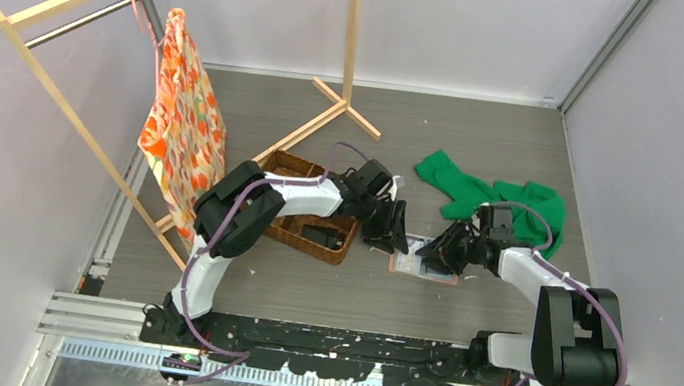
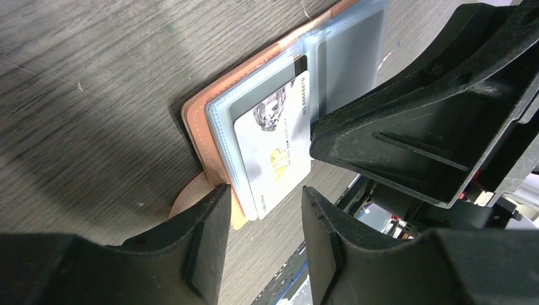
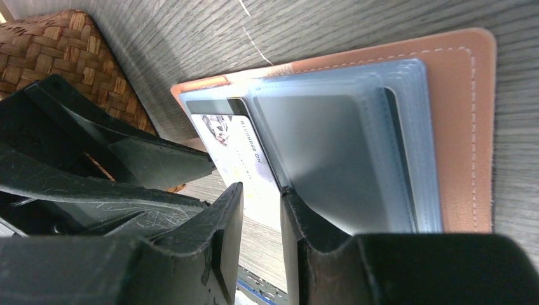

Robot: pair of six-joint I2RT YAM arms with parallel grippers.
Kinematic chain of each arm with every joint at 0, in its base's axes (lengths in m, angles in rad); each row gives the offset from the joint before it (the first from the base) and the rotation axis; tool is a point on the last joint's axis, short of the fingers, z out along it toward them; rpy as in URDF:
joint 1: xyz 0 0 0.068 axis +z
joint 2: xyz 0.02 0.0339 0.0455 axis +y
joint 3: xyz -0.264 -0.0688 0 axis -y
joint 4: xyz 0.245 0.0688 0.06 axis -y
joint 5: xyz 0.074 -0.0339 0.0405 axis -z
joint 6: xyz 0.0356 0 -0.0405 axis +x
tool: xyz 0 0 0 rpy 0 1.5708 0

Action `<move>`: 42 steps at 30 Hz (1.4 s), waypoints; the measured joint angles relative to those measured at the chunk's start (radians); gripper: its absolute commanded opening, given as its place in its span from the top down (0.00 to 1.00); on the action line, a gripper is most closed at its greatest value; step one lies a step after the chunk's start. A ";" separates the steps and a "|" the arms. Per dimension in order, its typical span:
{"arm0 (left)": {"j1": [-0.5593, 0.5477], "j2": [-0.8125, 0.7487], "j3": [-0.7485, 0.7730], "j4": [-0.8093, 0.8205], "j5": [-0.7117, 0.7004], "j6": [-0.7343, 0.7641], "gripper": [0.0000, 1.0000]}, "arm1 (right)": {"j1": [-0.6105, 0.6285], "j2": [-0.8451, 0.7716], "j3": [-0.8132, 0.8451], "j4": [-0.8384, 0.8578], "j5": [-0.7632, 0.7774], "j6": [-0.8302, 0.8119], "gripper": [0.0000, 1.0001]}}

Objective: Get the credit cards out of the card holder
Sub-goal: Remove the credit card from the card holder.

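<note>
The salmon-pink card holder (image 1: 423, 267) lies open on the table between both grippers. In the left wrist view its leather edge (image 2: 197, 121) frames clear sleeves, and a white credit card (image 2: 273, 146) marked VIP sticks partly out of a sleeve. My left gripper (image 2: 264, 189) is open, its fingertips on either side of the card's free end without touching it. My right gripper (image 3: 262, 187) is open with a narrow gap, nothing in it, one fingertip (image 3: 299, 210) resting on the clear sleeves of the holder (image 3: 461, 127). The same card (image 3: 232, 143) shows beyond its tips.
A brown woven basket (image 1: 309, 219) stands just left of the holder, close behind my left arm. A green cloth (image 1: 498, 200) lies at the back right. A wooden rack (image 1: 329, 111) with an orange patterned cloth (image 1: 182, 120) fills the back left.
</note>
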 measured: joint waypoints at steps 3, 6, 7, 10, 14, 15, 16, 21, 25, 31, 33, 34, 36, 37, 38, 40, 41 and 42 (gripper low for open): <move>0.000 0.003 0.000 0.005 0.002 -0.002 0.57 | 0.004 0.000 0.000 0.013 -0.003 0.002 0.67; 0.000 0.007 0.000 0.015 0.003 -0.003 0.60 | 0.006 0.000 0.000 0.029 -0.009 0.008 0.67; 0.000 0.009 0.000 0.017 0.003 -0.003 0.60 | 0.006 0.000 0.000 0.035 -0.012 0.010 0.67; 0.000 0.012 0.000 0.024 0.009 -0.004 0.60 | 0.009 0.000 0.000 0.050 -0.023 0.017 0.67; 0.000 0.013 0.000 0.026 0.010 -0.005 0.60 | 0.017 0.005 0.000 0.067 -0.031 0.021 0.69; 0.000 0.014 0.000 0.028 0.010 -0.006 0.60 | 0.019 0.011 0.000 0.071 -0.031 0.023 0.69; 0.000 0.014 0.000 0.029 0.010 -0.006 0.60 | 0.019 0.015 0.000 0.071 -0.031 0.023 0.69; 0.000 0.014 -0.002 0.030 0.011 -0.006 0.59 | 0.019 -0.007 0.000 0.042 0.005 0.019 0.68; 0.000 0.014 -0.002 0.031 0.011 -0.005 0.59 | 0.019 -0.055 0.007 -0.002 0.046 0.000 0.67; 0.000 0.014 -0.002 0.032 0.012 -0.005 0.59 | 0.022 -0.021 0.014 -0.004 0.051 -0.007 0.68; 0.000 0.014 -0.002 0.032 0.012 -0.005 0.59 | 0.026 -0.011 0.014 -0.004 0.050 -0.007 0.68; 0.000 0.014 -0.002 0.032 0.012 -0.005 0.59 | 0.027 -0.010 0.013 -0.004 0.050 -0.008 0.68; 0.000 0.014 -0.002 0.032 0.013 -0.005 0.59 | 0.030 -0.008 0.013 -0.004 0.049 -0.008 0.68; 0.000 0.014 -0.002 0.032 0.013 -0.005 0.59 | 0.031 -0.008 0.014 -0.004 0.049 -0.009 0.68; 0.000 0.014 -0.002 0.032 0.013 -0.005 0.59 | 0.032 -0.006 0.014 -0.003 0.049 -0.009 0.68; 0.000 0.014 -0.002 0.032 0.013 -0.005 0.59 | 0.034 -0.005 0.014 -0.001 0.047 -0.009 0.68; 0.000 0.014 -0.002 0.032 0.013 -0.005 0.59 | 0.035 -0.002 0.014 0.001 0.046 -0.009 0.68; 0.000 0.014 -0.002 0.032 0.013 -0.005 0.59 | 0.036 0.000 0.014 0.003 0.045 -0.009 0.68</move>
